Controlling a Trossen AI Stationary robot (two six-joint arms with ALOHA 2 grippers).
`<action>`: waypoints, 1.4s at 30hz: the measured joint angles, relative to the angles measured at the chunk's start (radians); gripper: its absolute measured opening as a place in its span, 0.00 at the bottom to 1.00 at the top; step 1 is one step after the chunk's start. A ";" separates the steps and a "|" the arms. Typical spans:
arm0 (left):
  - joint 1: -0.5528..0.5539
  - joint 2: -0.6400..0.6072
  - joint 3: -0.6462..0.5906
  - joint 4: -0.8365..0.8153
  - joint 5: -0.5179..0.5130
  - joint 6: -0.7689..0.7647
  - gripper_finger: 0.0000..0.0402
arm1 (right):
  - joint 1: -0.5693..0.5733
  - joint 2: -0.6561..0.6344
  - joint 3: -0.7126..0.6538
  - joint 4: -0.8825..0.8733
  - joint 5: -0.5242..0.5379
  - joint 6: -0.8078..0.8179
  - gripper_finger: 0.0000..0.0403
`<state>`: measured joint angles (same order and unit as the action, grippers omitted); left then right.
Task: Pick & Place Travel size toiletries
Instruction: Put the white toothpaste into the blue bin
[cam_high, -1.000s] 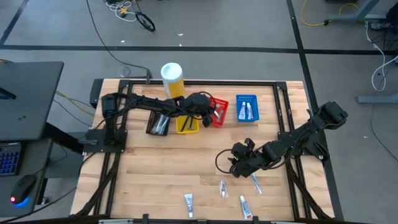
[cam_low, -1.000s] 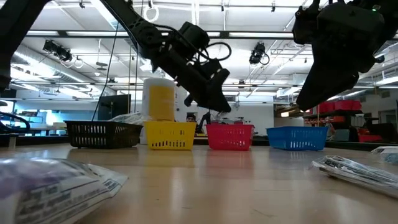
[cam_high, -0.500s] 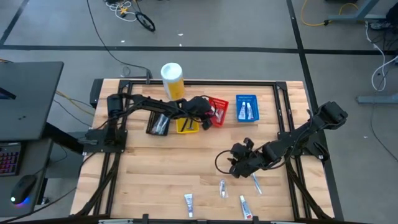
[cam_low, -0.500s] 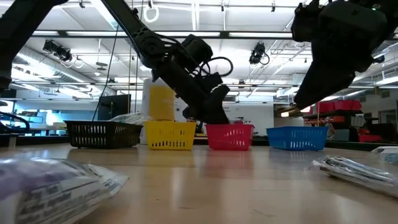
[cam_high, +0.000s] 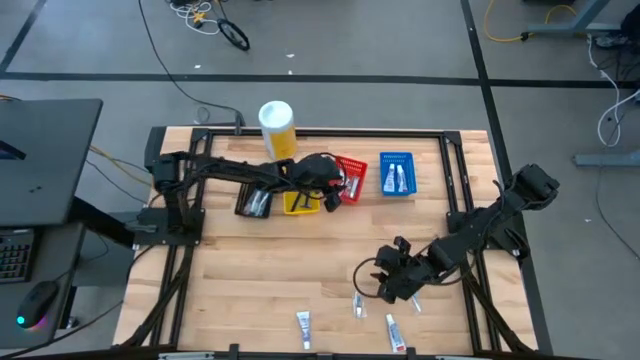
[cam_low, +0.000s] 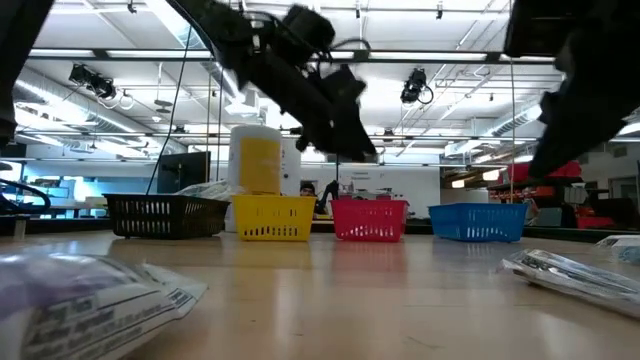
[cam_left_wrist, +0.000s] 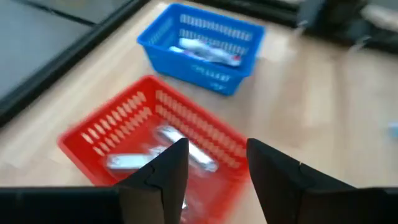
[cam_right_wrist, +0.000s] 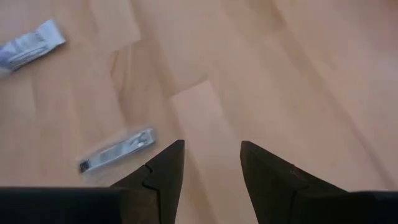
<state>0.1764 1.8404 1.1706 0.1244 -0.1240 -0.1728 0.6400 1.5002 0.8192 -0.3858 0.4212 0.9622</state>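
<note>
Travel size toiletries lie near the table's front edge: a white tube (cam_high: 303, 328), a silver packet (cam_high: 358, 303), another tube (cam_high: 395, 332) and a pale item (cam_high: 412, 298). My right gripper (cam_high: 388, 288) hangs open just above them; in its wrist view a silver packet (cam_right_wrist: 115, 151) and a tube (cam_right_wrist: 31, 45) lie flat on the wood beyond its fingers (cam_right_wrist: 211, 155). My left gripper (cam_high: 338, 186) hovers open above the red basket (cam_left_wrist: 155, 134), which holds silver packets (cam_left_wrist: 180, 146). The blue basket (cam_left_wrist: 199, 53) holds tubes.
A row of small baskets stands at the far side: black (cam_high: 253, 202), yellow (cam_high: 300, 202), red (cam_high: 352, 175), blue (cam_high: 396, 173). A yellow white-lidded canister (cam_high: 277, 128) stands behind them. Bare wood stretches across the table's middle and left. Black frame rails run along the edges.
My left gripper dipped toward the red basket, then rose above it again. My right gripper has swung toward the table's near edge, closer to the tubes and packets lying there, and has tipped a little.
</note>
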 joint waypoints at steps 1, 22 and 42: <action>-0.009 -0.026 0.000 -0.028 0.011 -0.032 0.42 | 0.013 0.000 0.000 -0.009 0.009 0.027 0.41; -0.452 -0.155 -0.036 -0.348 -0.427 -0.343 0.40 | 0.257 -0.001 0.000 -0.351 -0.082 0.758 0.41; -0.489 -0.154 -0.077 -0.276 -0.410 -0.362 0.40 | 0.305 -0.001 0.000 0.071 0.018 0.430 0.41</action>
<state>-0.3130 1.6863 1.0935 -0.1519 -0.5345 -0.5353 0.9449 1.4990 0.8196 -0.3151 0.4389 1.3924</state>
